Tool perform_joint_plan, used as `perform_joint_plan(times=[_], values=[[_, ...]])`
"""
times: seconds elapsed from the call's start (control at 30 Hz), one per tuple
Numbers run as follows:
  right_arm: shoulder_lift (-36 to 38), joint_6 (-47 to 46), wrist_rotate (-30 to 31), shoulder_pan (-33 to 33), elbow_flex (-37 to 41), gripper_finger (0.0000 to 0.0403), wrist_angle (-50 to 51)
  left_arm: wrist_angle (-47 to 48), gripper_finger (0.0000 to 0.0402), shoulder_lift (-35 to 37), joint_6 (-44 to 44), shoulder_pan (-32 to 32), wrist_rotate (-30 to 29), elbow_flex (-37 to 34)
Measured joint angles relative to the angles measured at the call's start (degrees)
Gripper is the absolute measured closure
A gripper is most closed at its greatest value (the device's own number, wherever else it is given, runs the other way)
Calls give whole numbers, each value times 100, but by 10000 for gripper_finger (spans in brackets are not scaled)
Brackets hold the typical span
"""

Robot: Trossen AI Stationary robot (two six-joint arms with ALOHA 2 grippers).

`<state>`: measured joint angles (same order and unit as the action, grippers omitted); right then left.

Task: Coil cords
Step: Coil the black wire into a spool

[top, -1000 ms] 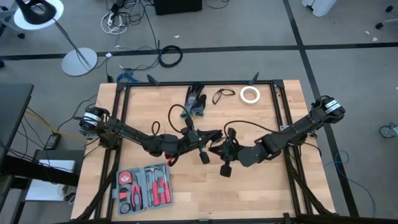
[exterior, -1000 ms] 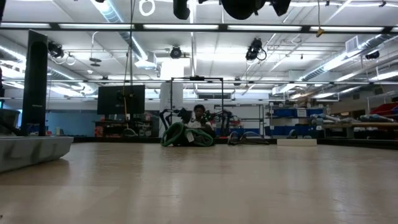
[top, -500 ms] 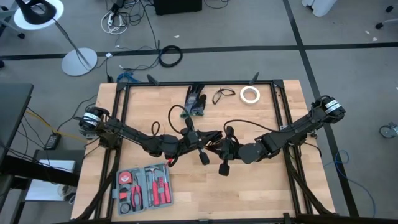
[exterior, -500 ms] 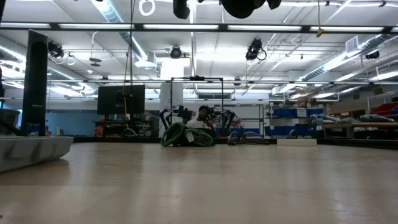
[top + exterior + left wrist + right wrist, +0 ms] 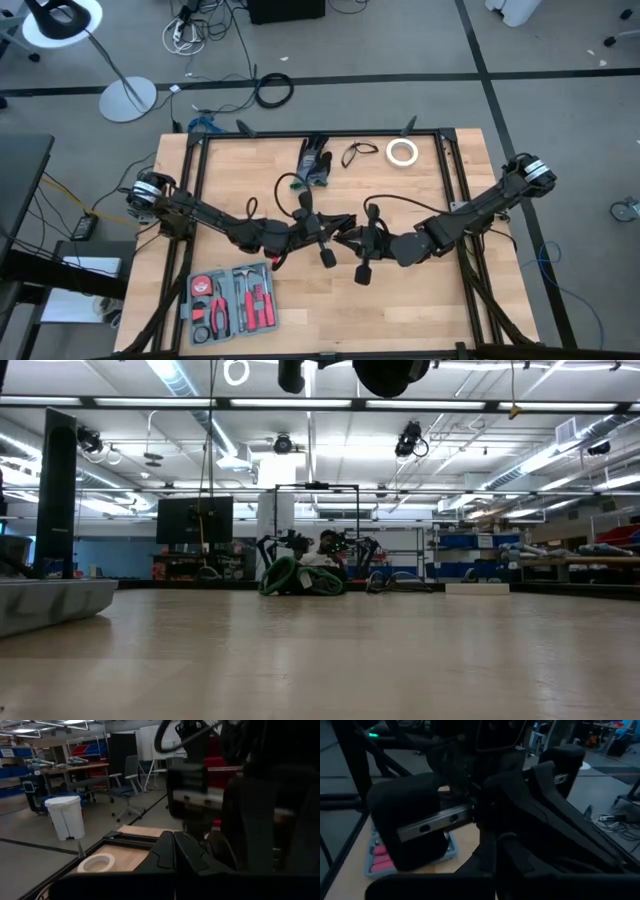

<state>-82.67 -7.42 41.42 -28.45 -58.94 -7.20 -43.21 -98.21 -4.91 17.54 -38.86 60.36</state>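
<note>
Down at the table's (image 5: 420, 300) near-left corner, an open tool case (image 5: 232, 303) holds red-handled tools. Mid-table, the left gripper (image 5: 330, 226) and right gripper (image 5: 352, 238) meet, both clenched; bare wood lies toward the right edge.

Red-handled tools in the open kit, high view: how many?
About 3 in the tool kit at the table's near-left corner: two on its left half, one group on its right half. Others may go unresolved.

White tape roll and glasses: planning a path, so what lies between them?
Bare wood only, in the high view: white tape roll and glasses lie side by side, apart.
</note>
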Motion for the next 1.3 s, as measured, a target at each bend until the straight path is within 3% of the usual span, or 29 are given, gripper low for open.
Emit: perform_joint_plan(times=[0.67, 0.87, 1.3], values=[[297, -286, 188, -131, -5, 397, 1208, 658, 402, 27, 511, 83, 17, -6], [299, -347, 245, -174, -9, 396, 1488, 1227, 402, 165, 717, 118, 60, -11], [354, -261, 376, -233, -8, 396, 1493, 1768, 402, 427, 1134, 235, 189, -2]])
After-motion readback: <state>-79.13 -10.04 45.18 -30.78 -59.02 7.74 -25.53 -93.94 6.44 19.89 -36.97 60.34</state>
